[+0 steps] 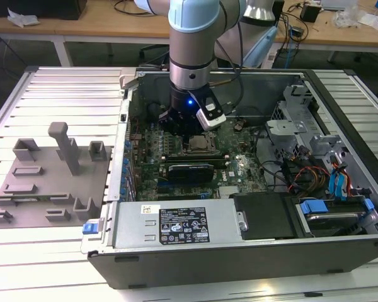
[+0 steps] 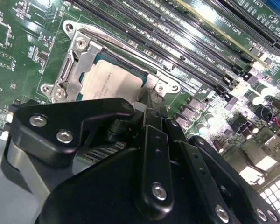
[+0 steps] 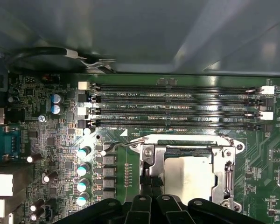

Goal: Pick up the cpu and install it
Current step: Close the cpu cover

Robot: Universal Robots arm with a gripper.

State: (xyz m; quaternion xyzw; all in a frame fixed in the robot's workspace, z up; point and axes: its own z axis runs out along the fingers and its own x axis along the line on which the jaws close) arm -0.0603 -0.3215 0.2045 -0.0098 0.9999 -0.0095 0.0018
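Observation:
The cpu [image 2: 111,81] is a pale silvery square lying flat inside the metal socket frame [image 2: 78,47] on the green motherboard. It also shows in the first wrist view, cpu [image 3: 186,175], and in the exterior view, cpu [image 1: 200,143], near the middle of the open computer case. My black gripper [image 2: 149,100] hangs directly over the socket's edge, its tip close to the cpu's rim. In the exterior view the gripper [image 1: 188,133] reaches down from the arm into the case. Its dark links [image 3: 154,205] cover the near side of the socket, hiding part of the cpu.
Memory slots [image 3: 177,107] run beside the socket. The case walls [image 1: 123,126] enclose the board, with a power supply [image 1: 176,226] in front, a drive cage [image 1: 296,126] and coloured cables [image 1: 315,176] on the exterior view's right. Grey plastic blocks [image 1: 50,170] stand on the slatted table at its left.

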